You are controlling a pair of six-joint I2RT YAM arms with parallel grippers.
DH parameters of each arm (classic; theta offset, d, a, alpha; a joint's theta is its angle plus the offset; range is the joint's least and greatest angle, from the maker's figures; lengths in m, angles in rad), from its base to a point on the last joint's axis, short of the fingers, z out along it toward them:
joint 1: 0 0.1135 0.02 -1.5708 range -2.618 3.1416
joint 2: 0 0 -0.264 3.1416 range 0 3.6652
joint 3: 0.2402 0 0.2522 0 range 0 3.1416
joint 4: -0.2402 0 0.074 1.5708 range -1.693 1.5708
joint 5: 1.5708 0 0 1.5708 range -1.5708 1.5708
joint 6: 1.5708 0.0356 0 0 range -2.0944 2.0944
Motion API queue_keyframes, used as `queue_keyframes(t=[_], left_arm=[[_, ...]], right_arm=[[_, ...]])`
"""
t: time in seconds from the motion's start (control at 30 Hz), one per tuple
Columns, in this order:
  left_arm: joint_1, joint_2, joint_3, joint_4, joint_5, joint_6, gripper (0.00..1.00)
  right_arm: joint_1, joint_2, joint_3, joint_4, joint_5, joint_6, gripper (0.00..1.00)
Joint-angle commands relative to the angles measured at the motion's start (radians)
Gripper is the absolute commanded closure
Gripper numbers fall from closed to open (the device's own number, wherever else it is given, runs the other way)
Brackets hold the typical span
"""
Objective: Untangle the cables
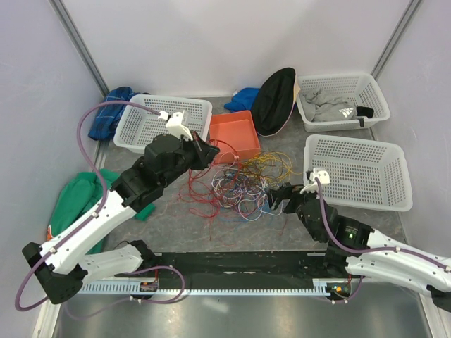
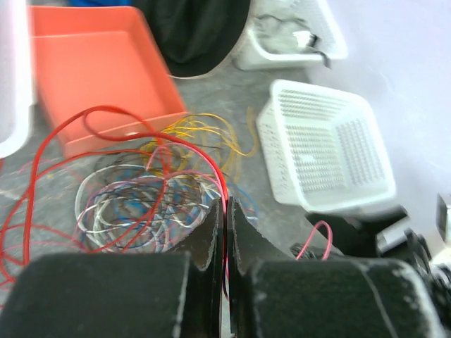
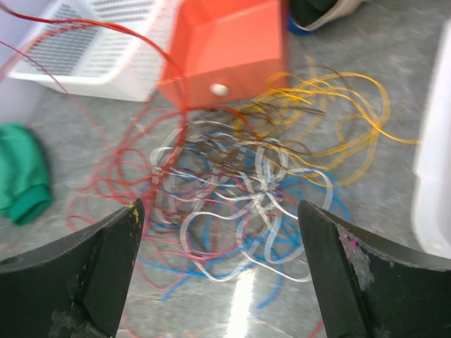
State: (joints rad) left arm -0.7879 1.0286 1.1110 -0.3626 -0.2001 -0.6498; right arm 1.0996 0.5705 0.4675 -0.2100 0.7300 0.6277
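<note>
- Red wire (image 2: 162, 139) sits clenched between the 2 fingers (image 2: 210, 239) of our left gripper (image 2: 225, 209). From the tips it arcs away in a springy loop toward the orange tray (image 2: 91, 63).
- Our right gripper (image 3: 220, 208) is released, jaws spread wide, at the near right side of the cables (image 1: 243, 179).
- The cables lie heaped in the middle of the worktop (image 1: 232, 232), between the orange tray toward the far edge and the white basket (image 1: 359, 172) at the right edge.
- We judge the step in hand is drawing this 1 red strand free. We would pull slowly toward the left edge and watch which loops lift with it. The right gripper could pin the heap so it does not drag along.
- The wires are string-thin, glossy and stiff enough to hold round coils. Yellow ones fan wide, while white, blue and purple ones overlap tightly, so we expect snags there.
</note>
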Motion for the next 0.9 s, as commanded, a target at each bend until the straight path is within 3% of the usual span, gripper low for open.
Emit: queue_keyframes(t=[0.0,0.17,0.33,0.5,0.77,0.87], left_arm=[[-0.005,0.004,0.013,0.019,0.180,0.078,0.98],[-0.005,-0.025,-0.023,0.093,0.313,0.082,0.98],[-0.005,-0.038,-0.045,0.076,0.294,0.093,0.98],[-0.005,-0.024,-0.059,0.082,0.300,0.084,0.98],[-0.005,-0.036,-0.066,0.082,0.303,0.085,0.98],[-0.005,-0.044,-0.071,0.083,0.309,0.084,0.98]], right_arm=[[0.003,0.011,0.066,0.158,-0.099,-0.083,0.02],[0.003,-0.004,0.079,0.321,-0.150,-0.121,0.03],[0.003,0.003,0.074,0.510,-0.332,-0.152,0.10],[0.003,0.126,0.114,0.600,-0.461,-0.152,0.15],[0.003,0.293,0.160,0.661,-0.491,-0.180,0.21],[0.003,0.340,0.174,0.669,-0.448,-0.186,0.29]])
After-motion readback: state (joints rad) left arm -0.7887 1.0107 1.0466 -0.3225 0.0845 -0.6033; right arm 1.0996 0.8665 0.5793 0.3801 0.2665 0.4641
